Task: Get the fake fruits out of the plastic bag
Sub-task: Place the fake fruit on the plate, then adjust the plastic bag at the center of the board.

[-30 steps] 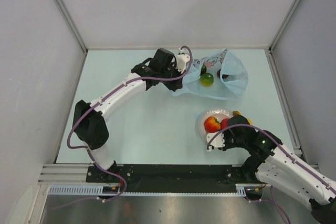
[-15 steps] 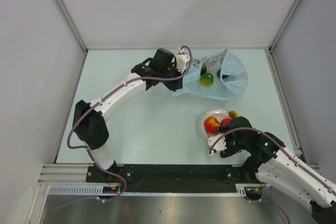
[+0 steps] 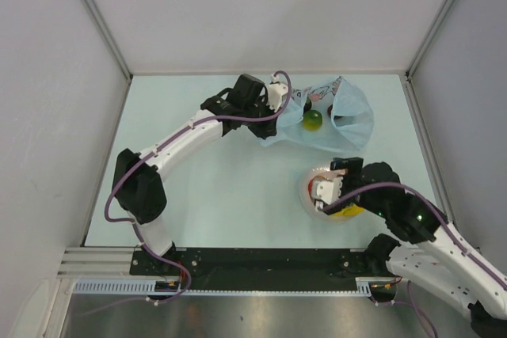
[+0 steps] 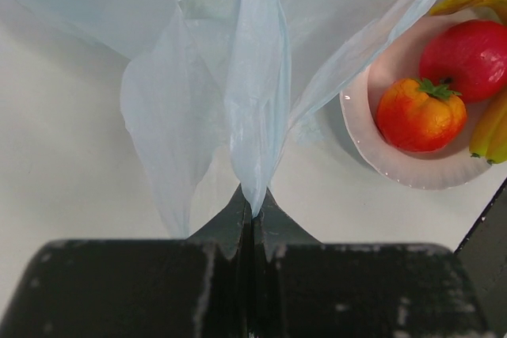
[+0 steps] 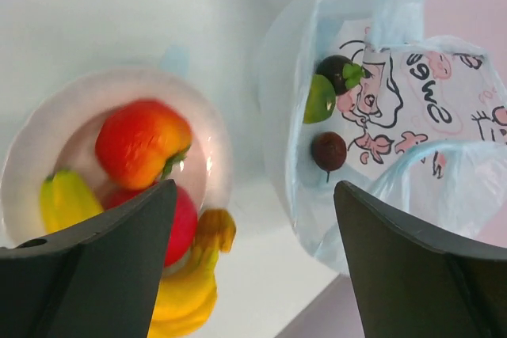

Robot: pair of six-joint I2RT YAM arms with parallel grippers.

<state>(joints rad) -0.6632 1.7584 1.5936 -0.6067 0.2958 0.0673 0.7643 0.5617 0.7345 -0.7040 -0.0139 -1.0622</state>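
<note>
The light-blue plastic bag lies at the back right of the table, its mouth toward the front. My left gripper is shut on a fold of the bag's left edge. Through the bag I see a green fruit, a dark one with a green top and a dark red-brown round one. The white plate holds an orange-red fruit, a red one and a banana. My right gripper is wide open and empty above the plate.
Grey walls enclose the table on three sides, the back wall close behind the bag. The plate sits just in front of the bag, mostly under my right wrist. The left arm stretches across the table's middle to the bag.
My right arm has moved forward from the plate's near side to above the plate, hiding most of the fruits in the top view. The left gripper and bag have barely moved.
</note>
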